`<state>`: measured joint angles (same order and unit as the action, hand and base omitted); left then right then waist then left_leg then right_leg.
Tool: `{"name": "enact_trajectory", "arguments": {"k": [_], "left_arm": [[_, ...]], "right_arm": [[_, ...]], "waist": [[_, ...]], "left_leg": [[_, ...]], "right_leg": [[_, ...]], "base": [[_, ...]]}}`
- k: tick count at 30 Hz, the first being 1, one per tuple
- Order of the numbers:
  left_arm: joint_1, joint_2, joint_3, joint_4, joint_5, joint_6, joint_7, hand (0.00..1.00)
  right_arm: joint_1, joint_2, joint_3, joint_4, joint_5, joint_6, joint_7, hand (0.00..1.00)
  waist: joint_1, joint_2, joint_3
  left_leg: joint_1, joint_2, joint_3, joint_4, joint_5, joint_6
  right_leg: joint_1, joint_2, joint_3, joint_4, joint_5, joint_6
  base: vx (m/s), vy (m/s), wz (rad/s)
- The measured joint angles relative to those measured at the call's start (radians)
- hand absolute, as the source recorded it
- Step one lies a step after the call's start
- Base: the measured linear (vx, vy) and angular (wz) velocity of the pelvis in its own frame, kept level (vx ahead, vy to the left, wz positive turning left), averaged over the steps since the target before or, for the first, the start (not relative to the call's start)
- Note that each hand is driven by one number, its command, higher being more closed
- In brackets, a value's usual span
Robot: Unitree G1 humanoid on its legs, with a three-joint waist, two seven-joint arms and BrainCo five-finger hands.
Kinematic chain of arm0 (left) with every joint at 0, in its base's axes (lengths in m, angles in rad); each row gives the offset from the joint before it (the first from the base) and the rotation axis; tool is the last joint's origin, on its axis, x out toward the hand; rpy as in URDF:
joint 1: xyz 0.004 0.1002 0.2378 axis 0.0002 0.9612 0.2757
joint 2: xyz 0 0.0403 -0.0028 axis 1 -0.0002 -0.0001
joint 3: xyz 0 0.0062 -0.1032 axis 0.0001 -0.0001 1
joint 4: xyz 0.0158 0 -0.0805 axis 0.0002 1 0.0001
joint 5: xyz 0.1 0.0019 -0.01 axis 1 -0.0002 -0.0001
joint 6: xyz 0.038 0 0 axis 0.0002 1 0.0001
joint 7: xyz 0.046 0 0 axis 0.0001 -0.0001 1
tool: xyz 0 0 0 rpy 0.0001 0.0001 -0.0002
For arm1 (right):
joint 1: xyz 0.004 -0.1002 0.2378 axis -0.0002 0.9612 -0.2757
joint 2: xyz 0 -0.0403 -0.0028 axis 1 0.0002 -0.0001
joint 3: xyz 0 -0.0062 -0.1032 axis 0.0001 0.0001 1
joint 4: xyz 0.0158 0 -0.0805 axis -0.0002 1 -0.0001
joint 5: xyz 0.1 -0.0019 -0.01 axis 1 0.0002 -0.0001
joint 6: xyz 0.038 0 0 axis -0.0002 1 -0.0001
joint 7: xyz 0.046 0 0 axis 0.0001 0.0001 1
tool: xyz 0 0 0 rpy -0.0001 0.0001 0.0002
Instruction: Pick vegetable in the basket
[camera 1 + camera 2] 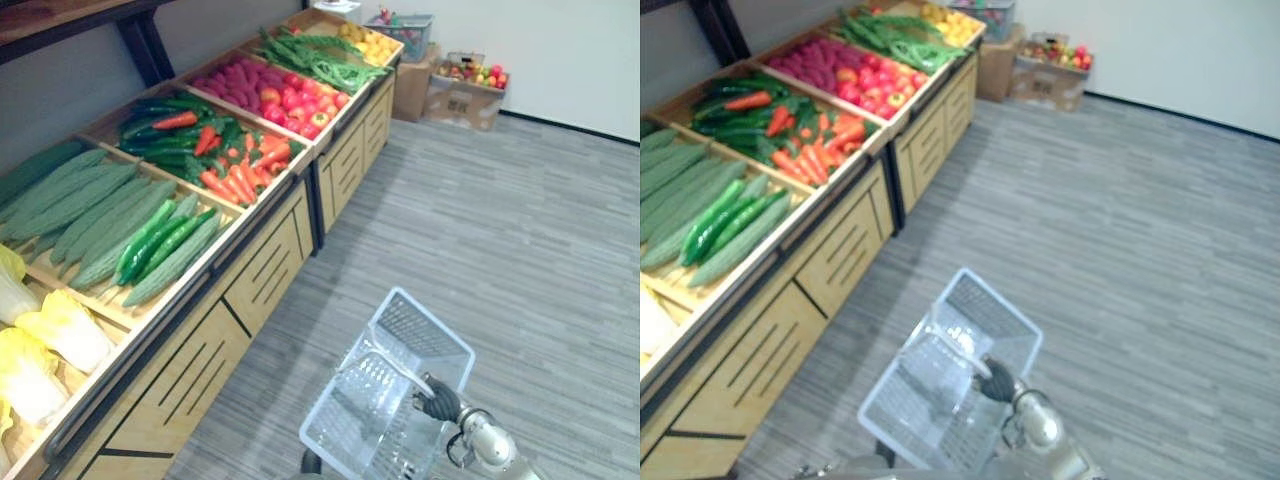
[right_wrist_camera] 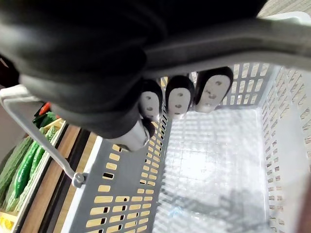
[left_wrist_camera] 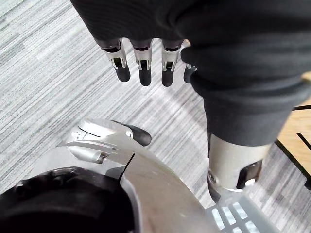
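White plastic basket (image 1: 415, 335) hangs low in front of the robot. The right hand (image 1: 437, 402) carries it, with its fingers (image 2: 179, 100) curled tight round the grey handle (image 2: 228, 46). No vegetable is in the basket yet. The vegetables lie in the bins of the wooden stand (image 1: 250, 290), to the left of the basket and further forward. The green cucumbers (image 1: 160, 242) lie slantwise, their long axis going from near-left to far-right. The left hand (image 3: 141, 60) holds nothing, and its fingers hang straight and relaxed above the grey floor (image 3: 43, 73). I judge it is the hand for picking, because it is free and on the side of the stand. The right wrist view shows the bare bottom of the basket, while the eye views give the whole row of bins.
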<state>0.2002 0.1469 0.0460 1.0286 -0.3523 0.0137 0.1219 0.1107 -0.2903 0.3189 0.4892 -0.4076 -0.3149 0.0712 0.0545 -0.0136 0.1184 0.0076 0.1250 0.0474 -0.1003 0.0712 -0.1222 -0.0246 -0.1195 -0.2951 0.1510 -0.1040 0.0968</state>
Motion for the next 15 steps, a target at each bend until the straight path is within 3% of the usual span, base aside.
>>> {"name": "enact_trajectory", "arguments": {"k": [2,5,7,13,15], "left_arm": [[-0.001,0.0,0.0,0.0,0.0,-0.001,0.0,0.0],[-0.007,-0.005,0.002,0.001,0.005,-0.008,0.001,0.0],[-0.009,-0.009,0.011,0.004,0.021,-0.024,0.003,0.0],[-0.048,-0.006,0.042,0.004,0.085,-0.092,0.033,0.0],[-0.057,-0.006,0.041,0.003,0.094,-0.098,0.034,0.0]], "right_arm": [[-0.006,0.03,-0.022,0.105,0.029,0.0,-0.019,1.0],[-0.007,0.094,-0.111,0.254,0.064,0.006,-0.116,1.0],[-0.011,0.123,-0.211,0.325,0.063,0.012,-0.217,1.0],[-0.03,0.143,-0.423,0.434,0.064,0.07,-0.425,1.0],[-0.031,0.138,-0.428,0.433,0.064,0.079,-0.437,1.0]], "waist": [[0.0,0.0,0.0],[-0.002,0.007,-0.005],[-0.024,0.017,-0.012],[-0.032,0.033,-0.024],[-0.038,0.031,-0.025]], "left_leg": [[0.012,-0.001,-0.003,-0.001,-0.001,-0.001],[0.018,-0.005,-0.002,-0.001,-0.005,-0.001],[0.02,-0.013,0.001,-0.001,-0.009,0.005],[0.048,-0.026,0.032,-0.002,-0.021,0.013],[0.049,-0.028,0.035,-0.002,-0.023,0.014]], "right_leg": [[0.019,0.0,-0.006,-0.011,0.001,0.002],[0.029,-0.004,-0.01,-0.016,0.002,0.004],[0.032,-0.009,-0.008,-0.017,0.003,0.007],[0.055,-0.015,0.02,-0.046,0.016,0.025],[0.056,-0.017,0.022,-0.048,0.016,0.026]], "base": [[0.01,0.003,0.07],[0.01,0.011,0.04],[0.02,0.034,-0.01],[0.03,0.034,-0.13],[0.02,0.016,-0.03]]}}
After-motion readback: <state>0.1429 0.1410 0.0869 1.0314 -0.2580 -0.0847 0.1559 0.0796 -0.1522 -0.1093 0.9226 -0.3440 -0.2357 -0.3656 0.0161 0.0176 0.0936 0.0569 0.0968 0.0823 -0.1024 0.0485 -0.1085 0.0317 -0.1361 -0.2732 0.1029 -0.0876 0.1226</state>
